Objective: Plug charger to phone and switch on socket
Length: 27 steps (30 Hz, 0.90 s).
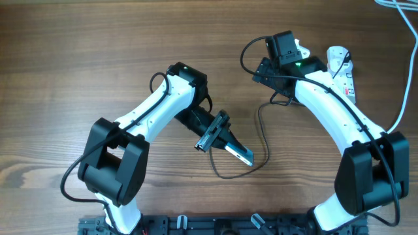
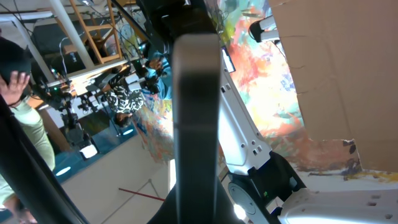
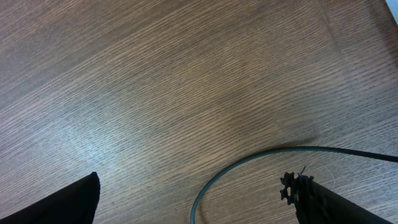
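My left gripper [image 1: 227, 143] is shut on the phone [image 1: 240, 154], which it holds edge-up over the middle of the table. In the left wrist view the phone [image 2: 196, 118] is a dark upright bar between the jaws, its screen hidden. The charger [image 1: 263, 140] is a thin black cable looping on the wood round the phone's far tip; its plug end I cannot make out. My right gripper [image 1: 271, 70] hangs open above the table at the back. Between its wide-spread fingers runs an arc of the charger [image 3: 249, 163]. The white socket [image 1: 344, 70] lies at the far right, partly under the right arm.
A thick white lead [image 1: 406, 72] runs along the right edge of the table from the socket's side. The arm bases stand at the front edge. In the left wrist view the right arm [image 2: 252, 146] shows beyond the phone.
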{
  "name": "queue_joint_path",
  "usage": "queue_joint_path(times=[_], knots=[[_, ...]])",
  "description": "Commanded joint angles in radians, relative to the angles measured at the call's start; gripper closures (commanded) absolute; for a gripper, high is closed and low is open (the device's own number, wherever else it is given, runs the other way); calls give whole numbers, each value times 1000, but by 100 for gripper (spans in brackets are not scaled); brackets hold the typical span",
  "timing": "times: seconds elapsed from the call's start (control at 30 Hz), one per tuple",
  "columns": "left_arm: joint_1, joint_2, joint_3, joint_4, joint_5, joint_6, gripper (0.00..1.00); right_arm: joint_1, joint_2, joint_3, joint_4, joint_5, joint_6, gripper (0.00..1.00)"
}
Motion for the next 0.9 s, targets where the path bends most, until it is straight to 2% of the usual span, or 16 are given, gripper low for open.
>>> queue_joint_path(times=[0.0, 0.2, 0.7, 0.87], knots=[[-4, 5, 17, -5, 27, 16, 96, 4, 16, -1, 3, 24, 19, 0], [-4, 6, 17, -7, 27, -58, 96, 4, 16, -1, 3, 24, 19, 0], [-5, 5, 17, -4, 14, -55, 96, 4, 16, -1, 3, 24, 19, 0], [-5, 6, 17, 54, 0, 40, 96, 4, 16, -1, 3, 24, 19, 0]])
